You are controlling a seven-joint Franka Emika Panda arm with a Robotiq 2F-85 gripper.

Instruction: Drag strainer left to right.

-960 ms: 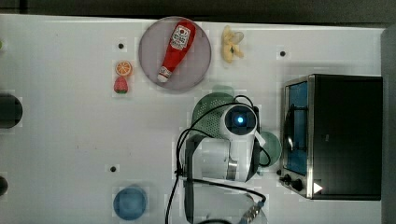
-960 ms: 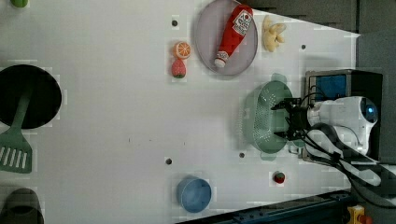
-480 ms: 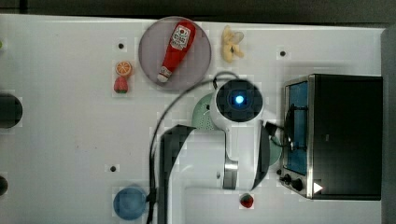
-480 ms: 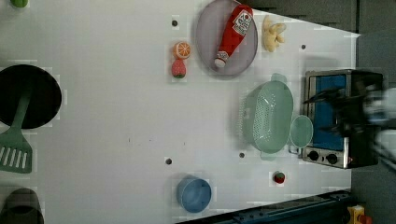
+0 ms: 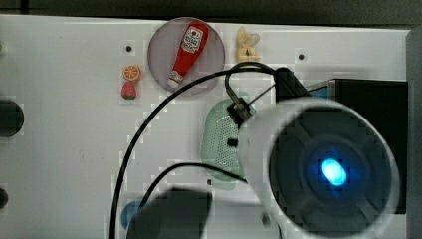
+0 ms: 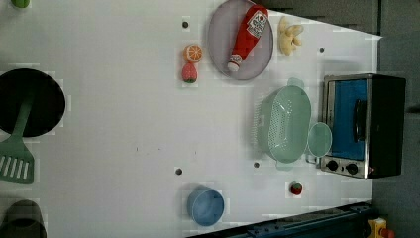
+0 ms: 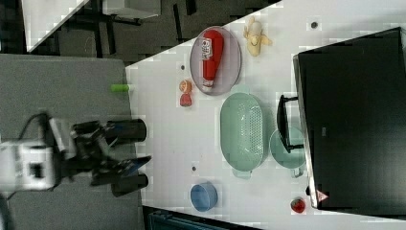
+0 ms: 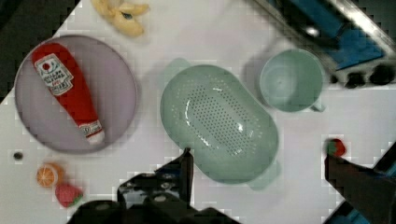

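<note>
Surface: a white table [image 6: 124, 124] with small dark holes dotted over it; dark floor lay beyond its edges in the right view.
Strainer [image 6: 285, 124]: pale mint-green and oval, it lay flat on the table just beside the toaster oven [image 6: 364, 124], on the left view's left of it, with nothing gripping it.
Cup [image 6: 319, 140]: teal-green, it sat between the strainer and the oven front, touching or nearly touching the strainer's rim.
Plate [image 6: 223, 44]: grey and round, near the strainer's far end tab, with a red ketchup bottle [image 6: 247, 37] lying on it.
Banana [image 6: 288, 35]: beside the plate, near the table edge.
Blue bowl [image 6: 205, 206]: well apart from the strainer, by the table's near edge in the left view.
Gripper [image 8: 257, 182]: in the wrist view its two dark fingers [image 8: 184, 175] stood wide apart above the strainer, holding nothing.
Arm: in the right view it stood high above the table.
</note>
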